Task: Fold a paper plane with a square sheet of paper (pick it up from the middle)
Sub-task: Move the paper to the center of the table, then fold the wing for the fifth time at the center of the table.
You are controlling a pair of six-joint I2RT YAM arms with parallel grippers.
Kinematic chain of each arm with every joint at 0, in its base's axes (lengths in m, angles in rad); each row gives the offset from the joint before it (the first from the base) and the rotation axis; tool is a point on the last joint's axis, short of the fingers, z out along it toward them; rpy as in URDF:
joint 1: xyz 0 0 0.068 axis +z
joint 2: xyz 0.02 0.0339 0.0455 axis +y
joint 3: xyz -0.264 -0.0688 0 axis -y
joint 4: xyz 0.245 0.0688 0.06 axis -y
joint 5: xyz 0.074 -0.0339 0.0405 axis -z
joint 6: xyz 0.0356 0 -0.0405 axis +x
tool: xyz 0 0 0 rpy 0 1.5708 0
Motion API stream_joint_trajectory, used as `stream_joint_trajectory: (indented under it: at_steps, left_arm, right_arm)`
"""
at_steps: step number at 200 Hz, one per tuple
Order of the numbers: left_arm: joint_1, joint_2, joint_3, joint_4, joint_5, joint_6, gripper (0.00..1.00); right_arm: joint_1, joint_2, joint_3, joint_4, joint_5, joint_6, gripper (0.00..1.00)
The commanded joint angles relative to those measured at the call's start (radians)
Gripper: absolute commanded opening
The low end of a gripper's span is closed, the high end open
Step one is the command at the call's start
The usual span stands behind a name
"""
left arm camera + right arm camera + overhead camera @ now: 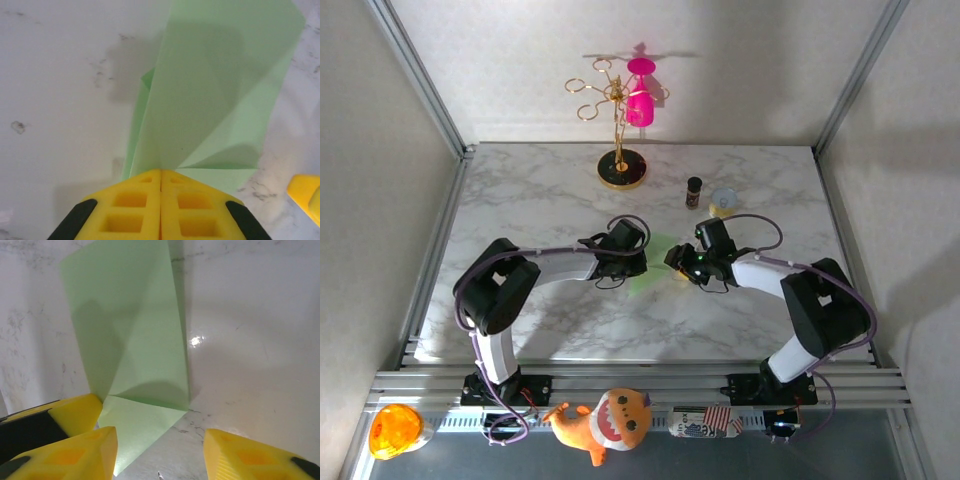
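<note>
Yellow-padded left gripper (pixel 160 176) clamps the creased, thin pale-green paper sheet (pixel 215 90); right gripper (pixel 157 436) stands parted around its free corner.

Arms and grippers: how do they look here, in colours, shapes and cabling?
The left arm and right arm have white links between bulky black joints, with thin dark cables looping along them. The left gripper and right gripper carry yellow wedge-shaped fingers with square recessed pockets and black patches on their outer sides.
</note>
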Motion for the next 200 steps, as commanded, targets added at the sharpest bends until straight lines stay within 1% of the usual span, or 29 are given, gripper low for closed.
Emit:
stream_joint_trajectory:
  at_steps: [1, 20, 88, 130, 157, 200]
  left_arm:
    - [0.001, 0.025, -0.024, -0.029, -0.058, -0.037, 0.06]
    - [0.002, 0.036, -0.033, -0.029, -0.061, -0.048, 0.05]
    - [0.003, 0.044, -0.047, -0.022, -0.057, -0.045, 0.04]
    - [0.004, 0.041, -0.052, -0.014, -0.047, -0.043, 0.04]
    - [0.007, 0.029, -0.055, -0.013, -0.047, -0.042, 0.04]
    - [0.021, -0.003, -0.064, -0.010, -0.041, -0.045, 0.05]
  right_arm:
    - [0.017, 0.035, 0.039, -0.019, -0.018, 0.031, 0.47]
    - [0.028, 0.057, 0.053, -0.020, -0.028, 0.032, 0.46]
    - [0.043, 0.120, 0.094, 0.000, -0.063, 0.035, 0.42]
    - [0.043, 0.147, 0.103, 0.046, -0.100, 0.040, 0.40]
    - [0.043, 0.147, 0.095, 0.100, -0.138, 0.047, 0.35]
    - [0.044, 0.180, 0.099, 0.084, -0.137, 0.049, 0.27]
